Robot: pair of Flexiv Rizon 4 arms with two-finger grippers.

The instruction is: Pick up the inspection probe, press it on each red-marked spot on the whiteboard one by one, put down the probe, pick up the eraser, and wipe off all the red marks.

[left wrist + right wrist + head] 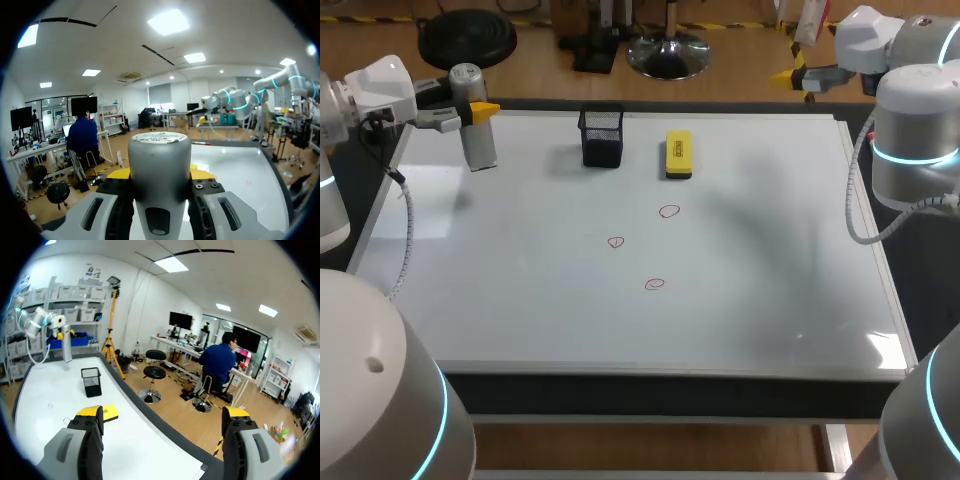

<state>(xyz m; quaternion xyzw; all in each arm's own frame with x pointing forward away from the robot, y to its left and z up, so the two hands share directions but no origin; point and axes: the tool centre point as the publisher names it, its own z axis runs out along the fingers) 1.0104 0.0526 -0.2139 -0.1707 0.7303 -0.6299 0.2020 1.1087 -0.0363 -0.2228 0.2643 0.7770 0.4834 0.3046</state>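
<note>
Probe (477, 145) gripped upright in left claw (480, 110) at whiteboard's (770, 250) far left corner, right claw (162, 415) held open past far right corner, eraser (678, 155) laid beside mesh cup (602, 137), three red marks (669, 211) mid-board.

Bright, even overhead light; a soft shadow on the whiteboard (520, 310) beside the probe (475, 140), glare at the corner farthest from it.

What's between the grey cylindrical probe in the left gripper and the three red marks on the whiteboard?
Nothing visible. The grey cylindrical probe, upright in the left gripper at the far-left corner, faces bare whiteboard up to the red marks. The black mesh holder and yellow eraser stand by the far edge, off that line.
</note>
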